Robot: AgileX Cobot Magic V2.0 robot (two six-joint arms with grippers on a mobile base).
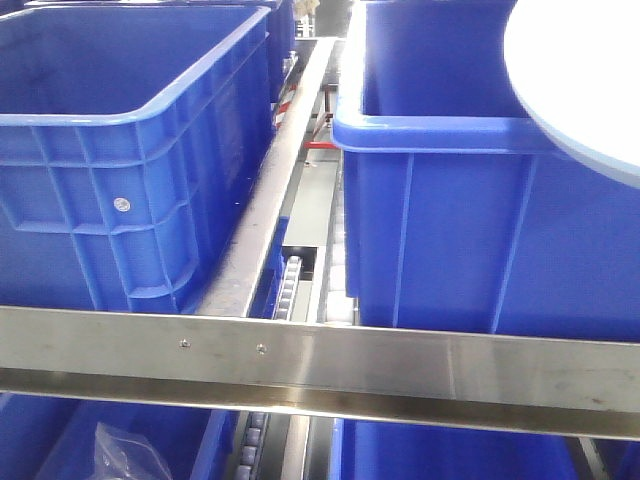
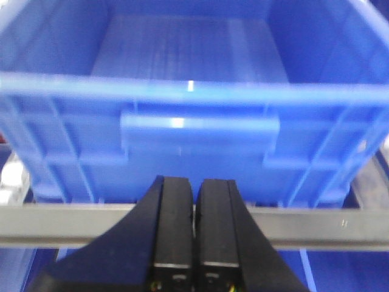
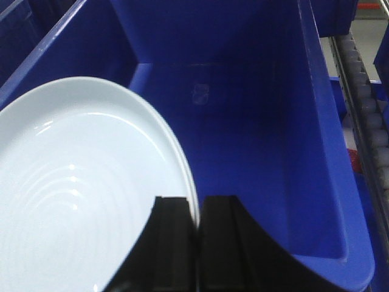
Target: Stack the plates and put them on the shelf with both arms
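Pale plates (image 3: 73,201) — rim pinched by right claw (image 3: 196,228), over blue crate (image 3: 273,152), left claw (image 2: 194,228) closed, empty.

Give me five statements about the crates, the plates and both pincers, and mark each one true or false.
1. The right pincer is clamped on the rim of the plates. True.
2. The left pincer holds a plate. False: it is shut on nothing.
3. The plates hang over the right-hand blue crate. True.
4. The left-hand crate holds a stack of bowls. False: no bowls show in it.
5. The shelf's front rail is painted red. False: it is bare brushed steel.
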